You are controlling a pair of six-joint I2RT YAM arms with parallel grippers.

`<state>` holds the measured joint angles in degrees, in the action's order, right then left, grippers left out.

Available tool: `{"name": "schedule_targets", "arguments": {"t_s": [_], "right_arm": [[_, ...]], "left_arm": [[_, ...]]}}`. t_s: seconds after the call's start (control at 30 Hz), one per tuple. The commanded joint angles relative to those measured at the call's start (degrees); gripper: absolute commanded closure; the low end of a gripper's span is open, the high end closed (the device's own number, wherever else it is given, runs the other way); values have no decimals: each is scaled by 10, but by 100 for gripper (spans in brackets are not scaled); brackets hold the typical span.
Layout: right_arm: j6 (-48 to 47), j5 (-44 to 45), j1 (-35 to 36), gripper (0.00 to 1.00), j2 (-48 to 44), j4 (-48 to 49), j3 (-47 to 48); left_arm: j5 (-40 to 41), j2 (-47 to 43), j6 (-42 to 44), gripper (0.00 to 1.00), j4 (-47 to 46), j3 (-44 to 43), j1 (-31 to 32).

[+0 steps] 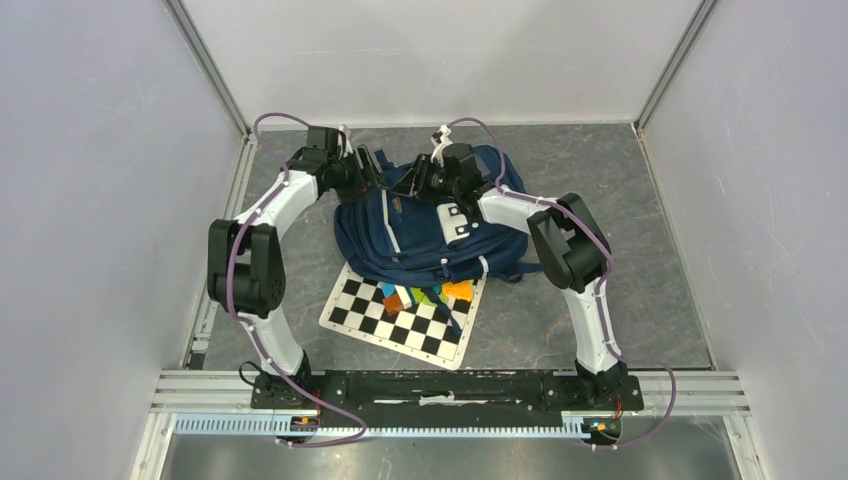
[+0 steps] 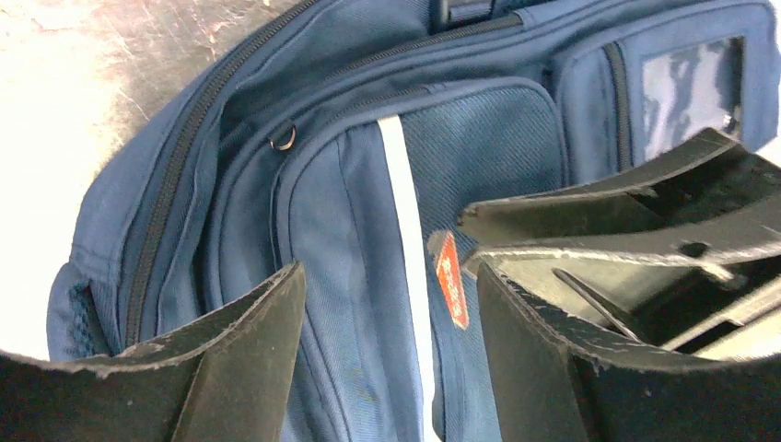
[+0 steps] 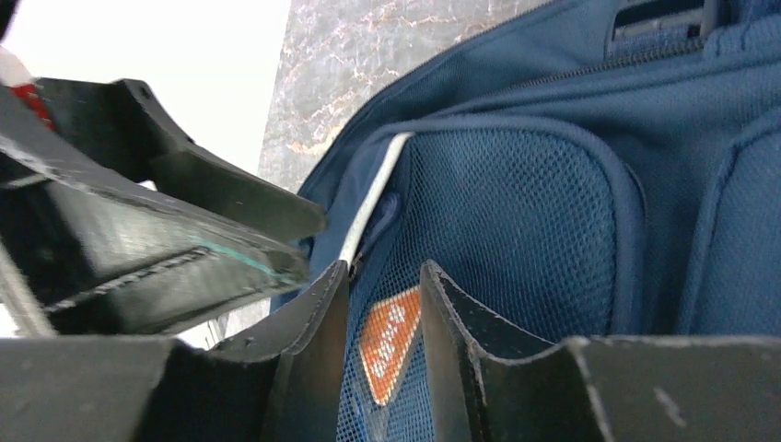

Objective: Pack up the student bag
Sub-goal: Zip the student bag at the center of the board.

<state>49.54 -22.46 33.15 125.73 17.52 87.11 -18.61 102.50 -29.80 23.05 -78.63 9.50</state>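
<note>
The student bag (image 1: 430, 235) is a navy blue backpack lying on the grey table top, front side up. Both grippers are at its far end. My left gripper (image 1: 385, 180) (image 2: 389, 272) stands open just above the front pocket (image 2: 350, 184), its fingers either side of the white stripe (image 2: 401, 184) and nothing between them. My right gripper (image 1: 425, 182) (image 3: 384, 267) has its jaws narrow, pinching nothing, above the blue mesh pocket (image 3: 516, 212) by an orange label (image 3: 391, 341). The two grippers nearly touch.
A black-and-white checkerboard mat (image 1: 350, 310) lies partly under the bag's near edge, with small orange, green and blue items (image 1: 425, 295) on it. White walls enclose the table on three sides. A metal rail (image 1: 450, 390) carries the arm bases.
</note>
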Motion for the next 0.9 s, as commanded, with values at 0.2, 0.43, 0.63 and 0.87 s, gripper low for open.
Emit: {"name": "schedule_targets", "arguments": {"t_s": [0.2,0.43,0.63,0.87], "right_arm": [[70,28,0,61,60,-37,85],[87,40,1,62,79,-65,113],[99,69,2,62,60,-86,88],[96,87,2,63,31,-84,64]], "left_arm": [[-14,81,57,38,2,-82,2],[-53,112,79,45,14,-114,2],[-61,123,94,46,42,-114,2],[-48,107,101,51,53,-76,7]]}}
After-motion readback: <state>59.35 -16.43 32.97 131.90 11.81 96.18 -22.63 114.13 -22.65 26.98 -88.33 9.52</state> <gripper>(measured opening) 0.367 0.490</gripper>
